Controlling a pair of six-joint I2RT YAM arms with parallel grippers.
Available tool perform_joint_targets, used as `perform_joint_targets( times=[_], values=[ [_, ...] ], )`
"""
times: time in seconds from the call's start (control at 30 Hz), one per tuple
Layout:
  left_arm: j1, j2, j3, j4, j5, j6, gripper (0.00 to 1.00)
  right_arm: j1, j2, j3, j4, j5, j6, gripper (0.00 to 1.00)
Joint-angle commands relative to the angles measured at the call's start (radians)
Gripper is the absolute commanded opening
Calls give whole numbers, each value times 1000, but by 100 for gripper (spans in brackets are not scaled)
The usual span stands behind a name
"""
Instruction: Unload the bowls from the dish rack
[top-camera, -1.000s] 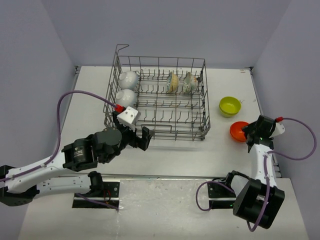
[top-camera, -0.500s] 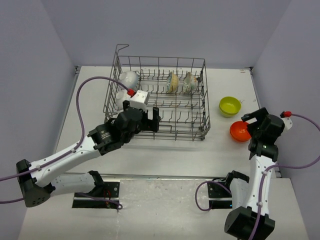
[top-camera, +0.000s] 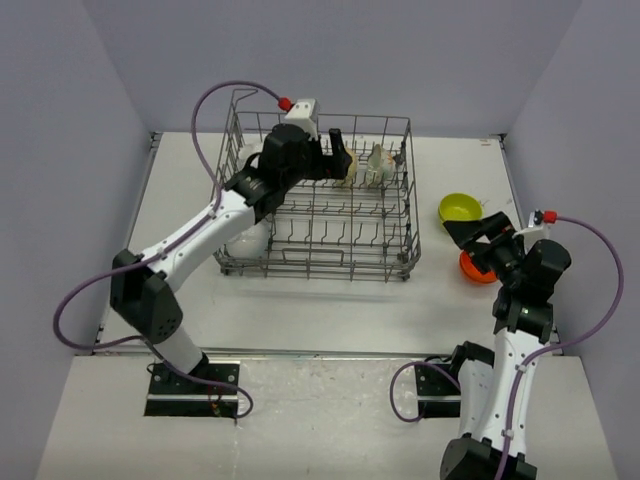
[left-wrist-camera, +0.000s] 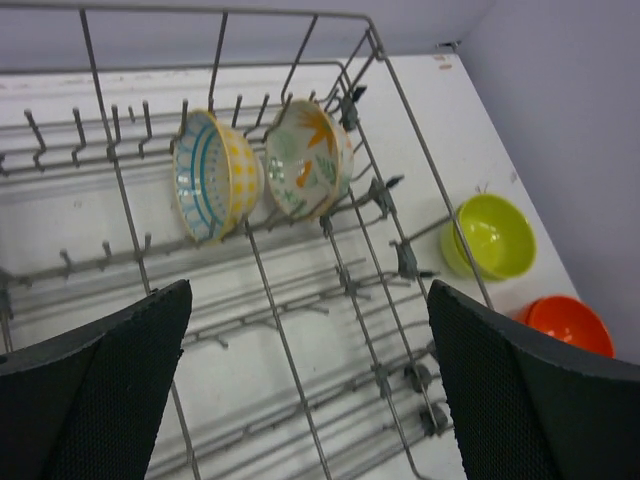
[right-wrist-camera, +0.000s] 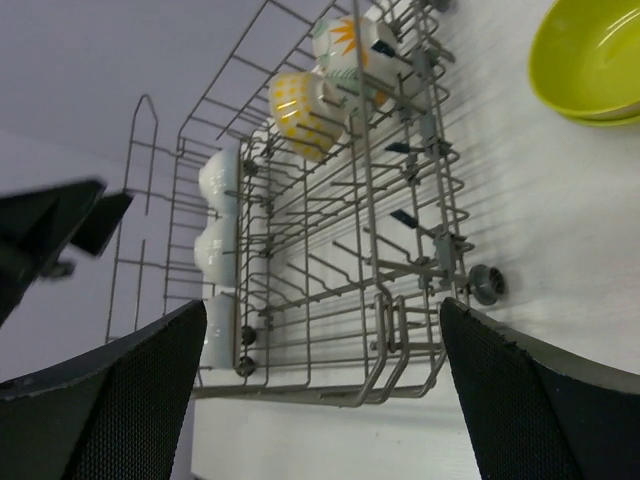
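Upper centre of the top view: left gripper (top-camera: 343, 155) jaws spread wide, empty, over the dish rack (top-camera: 400, 250) by two floral bowls (left-wrist-camera: 215, 175) standing on edge; arm stretched diagonally from lower left. Right edge: right gripper (top-camera: 470, 230) jaws apart, empty, above orange bowl (top-camera: 472, 268) and yellow-green bowl (top-camera: 459, 210) on table (top-camera: 300, 300); forearm upright. White bowls (right-wrist-camera: 218, 240) fill the rack's left end.

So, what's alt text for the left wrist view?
A yellow-and-blue bowl and a floral bowl stand on edge in a grey wire dish rack, framed by the open left gripper. Beyond it on the table sit a yellow-green bowl and an orange bowl.
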Motion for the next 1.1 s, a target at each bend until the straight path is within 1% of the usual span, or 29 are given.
perform_joint_targets(
  times=[0.0, 0.03, 0.07, 0.1, 0.13, 0.2, 0.23, 0.27, 0.3, 0.37, 0.4, 0.43, 0.47, 0.63, 0.67, 0.7, 0.73, 0.77, 0.87, 1.07],
  values=[
    [65, 216, 243, -27, 175, 8, 100, 7, -59, 7, 43, -139, 22, 99],
    [79, 270, 303, -59, 183, 20, 100, 11, -67, 13, 37, -147, 19, 99],
    [89, 313, 415, -139, 178, 23, 100, 14, -74, 16, 35, -153, 19, 99],
    [100, 385, 464, -175, 146, 32, 100, 27, -85, 27, 32, -162, 17, 99],
    [100, 413, 496, -195, 109, 58, 100, 39, -90, 33, 24, -167, 14, 99],
    [112, 476, 562, -196, 104, 88, 100, 65, -96, 48, 18, -170, 5, 99],
    [120, 504, 585, -199, 114, 91, 99, 74, -93, 51, 17, -173, 2, 99],
    [131, 530, 649, -216, 133, 95, 98, 80, -91, 52, 20, -176, -1, 99],
    [154, 583, 679, -224, 194, 95, 98, 97, -85, 56, 23, -178, -7, 99],
    [192, 628, 731, -218, 265, 92, 95, 119, -81, 62, 15, -176, -22, 99],
    [204, 663, 737, -204, 358, 83, 94, 126, -81, 64, 13, -173, -25, 99],
    [217, 677, 739, -172, 397, 74, 91, 134, -79, 65, 12, -172, -33, 99],
    [236, 691, 742, -158, 476, 68, 89, 149, -81, 67, 9, -162, -36, 99],
    [283, 781, 756, -106, 578, -18, 79, 163, -70, 94, -17, -158, -44, 99],
    [283, 800, 756, -95, 616, -23, 76, 163, -67, 102, -16, -159, -44, 99],
    [283, 809, 757, -72, 629, -32, 71, 166, -65, 107, -17, -159, -45, 99],
    [283, 817, 760, -58, 644, -41, 69, 174, -61, 108, -17, -159, -50, 99],
    [283, 829, 759, -42, 685, -49, 69, 176, -59, 110, -16, -156, -50, 99],
    [283, 844, 751, 14, 729, -87, 69, 185, -55, 107, -20, -155, -59, 99],
    [283, 826, 679, 116, 733, -141, 68, 192, -55, 101, -23, -139, -75, 99]
  ],
)
